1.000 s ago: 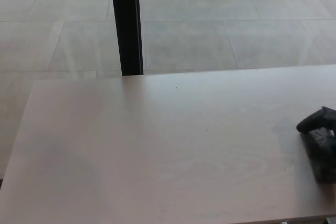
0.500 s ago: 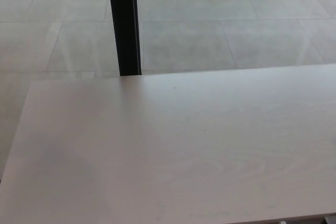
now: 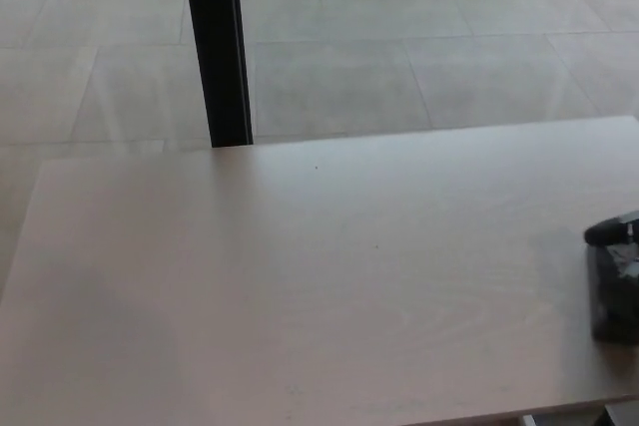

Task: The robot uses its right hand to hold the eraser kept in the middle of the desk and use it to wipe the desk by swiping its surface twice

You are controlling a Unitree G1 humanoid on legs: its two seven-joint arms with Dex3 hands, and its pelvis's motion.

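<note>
Tabletop [image 3: 300,286] of pale wood grain fills most of the head view, its left edge running diagonally toward the near left corner and its far edge crossing the picture from left to right. Beyond the far edge lies a floor [image 3: 419,57] of large grey tiles. Left of centre, a black post [image 3: 215,47] stands upright, its foot meeting the far edge of the tabletop. The wide middle of the wooden surface shows only a tiny dark speck or two.

At the right edge of the picture, the right hand [image 3: 616,281] comes into view low over the tabletop, cut off by the frame. A dark finger lies across its top, and below it sits a dark blocky shape [image 3: 614,301] that may be the eraser, though hand and block cannot be told apart clearly. Whether the fingers grip it cannot be told. The left hand does not show.
</note>
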